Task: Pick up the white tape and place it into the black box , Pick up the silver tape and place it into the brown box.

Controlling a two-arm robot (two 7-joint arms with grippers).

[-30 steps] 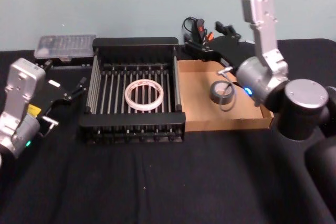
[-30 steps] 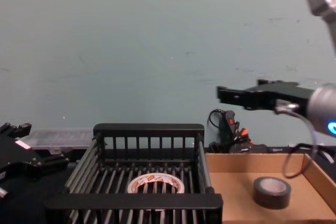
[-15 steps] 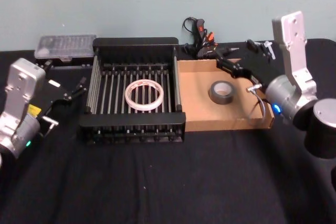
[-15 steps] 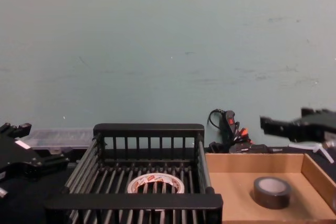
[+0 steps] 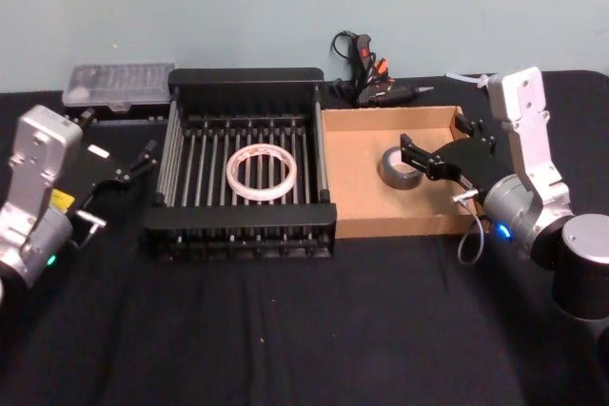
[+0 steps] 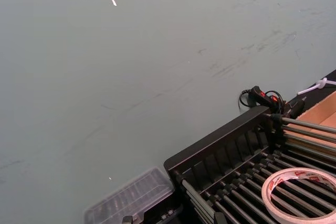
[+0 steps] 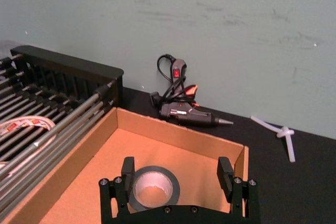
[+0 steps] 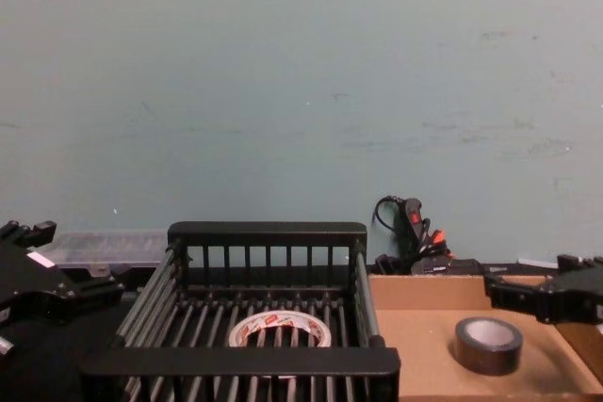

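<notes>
White tape [image 5: 261,170] in black box [image 5: 245,79]; silver tape [image 5: 399,167] in brown box [image 5: 362,183].

Table [image 5: 285,330]: black surface against a pale teal wall.
Black box [image 5: 243,76]: left of centre, directly on the table.
Brown box [image 5: 352,221]: touching the black box's right side.
Clear plastic case [image 5: 119,85]: far left, beside the black box's back corner.
Glue gun [image 5: 371,83]: at the wall, behind the brown box, cord coiled.
White glue sticks [image 7: 281,134]: crossed, right of the glue gun.
</notes>
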